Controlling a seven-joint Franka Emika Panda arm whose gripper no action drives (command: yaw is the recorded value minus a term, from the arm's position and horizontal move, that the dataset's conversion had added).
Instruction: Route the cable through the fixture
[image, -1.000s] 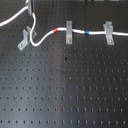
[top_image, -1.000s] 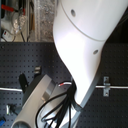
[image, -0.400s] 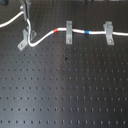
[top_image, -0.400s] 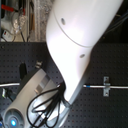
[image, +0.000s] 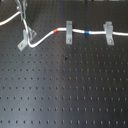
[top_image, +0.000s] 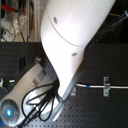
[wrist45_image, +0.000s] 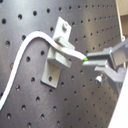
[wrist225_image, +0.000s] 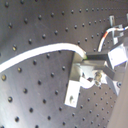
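Observation:
The white cable (image: 47, 36) runs from the first exterior view's left edge through two upright clips; its red band (image: 61, 31) lies left of them and its blue band (image: 87, 32) between them. The askew grey fixture (image: 27, 39) stands at the first exterior view's left. The cable dips down beside it and loops at its foot. My gripper (image: 22, 18) hangs just above the fixture, shut on the cable. In the first wrist view the cable (wrist45_image: 30, 42) lies across the fixture's fork (wrist45_image: 59, 47) and ends between my gripper's tips (wrist45_image: 90, 61). The second wrist view shows the same fixture (wrist225_image: 77, 75).
Two upright grey clips (image: 68, 31) (image: 108, 32) hold the cable on the black perforated board (image: 65, 85). In the second exterior view the white arm (top_image: 75, 40) and its black wires (top_image: 42, 100) hide most of the scene; one clip (top_image: 106, 86) shows at the second exterior view's right.
In the second exterior view the arm has swung to the left. In the first exterior view the cable by the fixture has shifted slightly.

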